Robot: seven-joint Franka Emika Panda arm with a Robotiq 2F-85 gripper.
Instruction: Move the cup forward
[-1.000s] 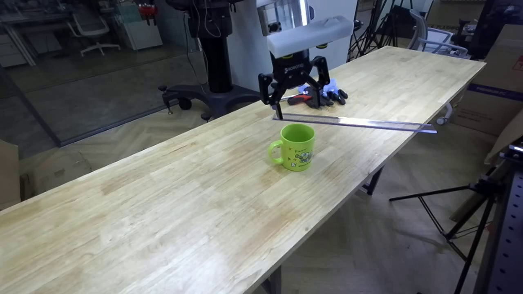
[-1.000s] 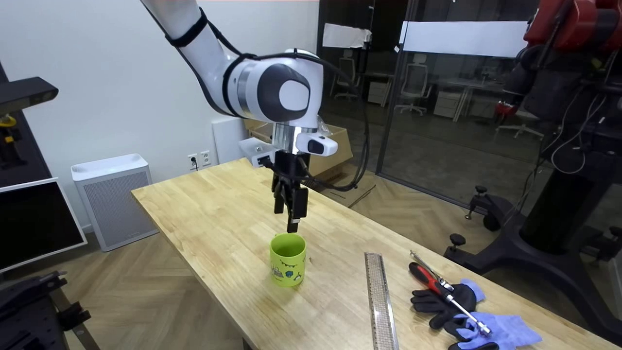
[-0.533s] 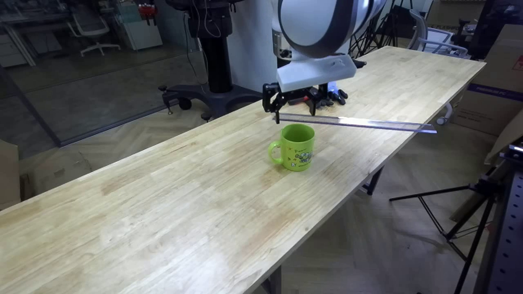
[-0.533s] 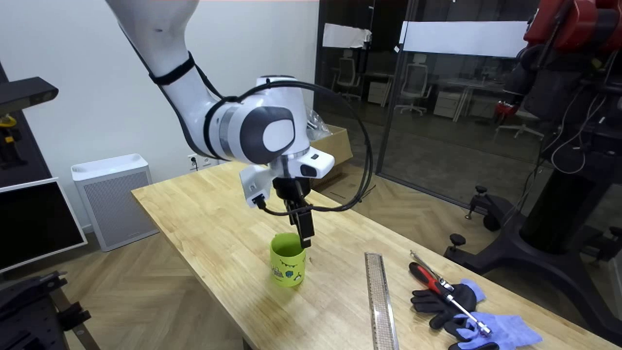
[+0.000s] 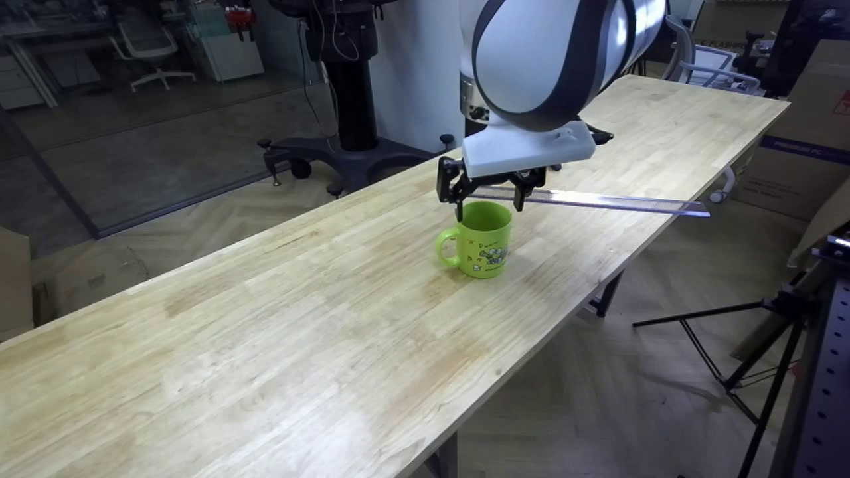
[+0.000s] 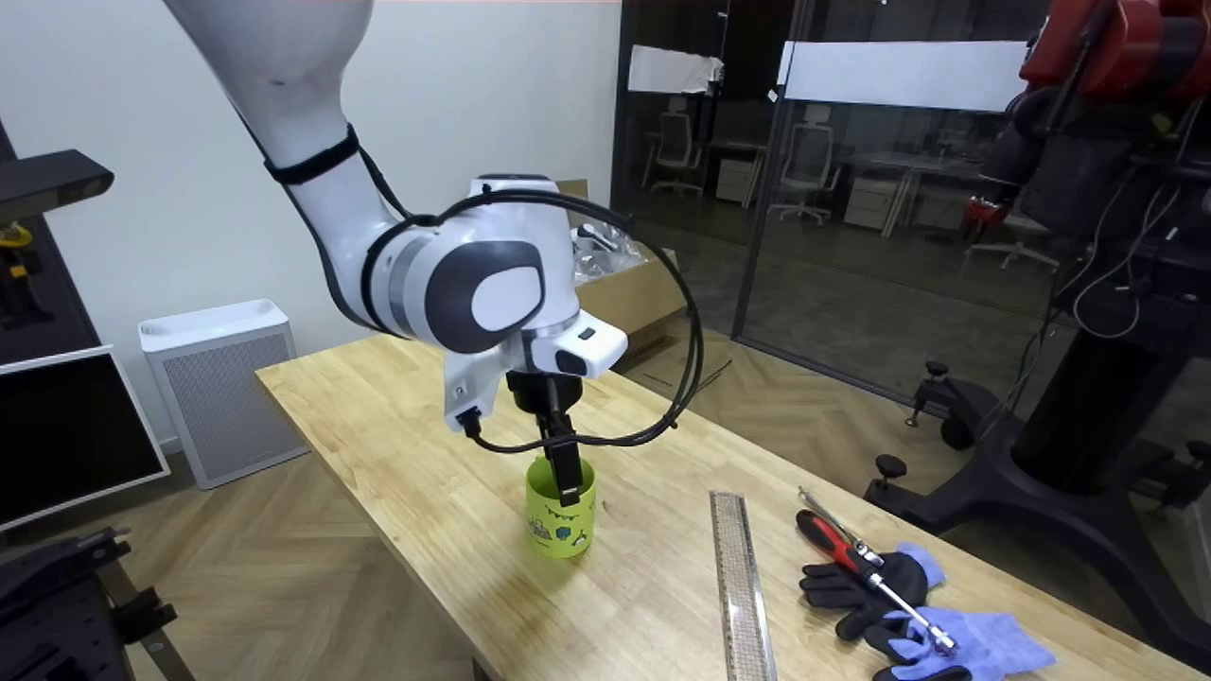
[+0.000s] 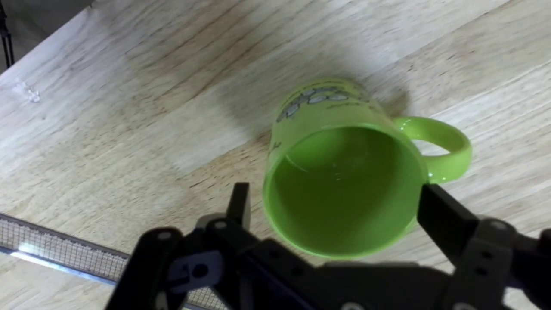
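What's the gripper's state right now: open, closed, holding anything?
Gripper: open, holding nothing; in the wrist view its jaws stand apart, either side of the green mug's rim.

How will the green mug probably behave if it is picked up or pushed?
The mug is likely stiff, judging by its evenly round shape. Its glossy surface may be slippery. Standing upright on the table, it would probably slide under a low push, but a high one could tip it.
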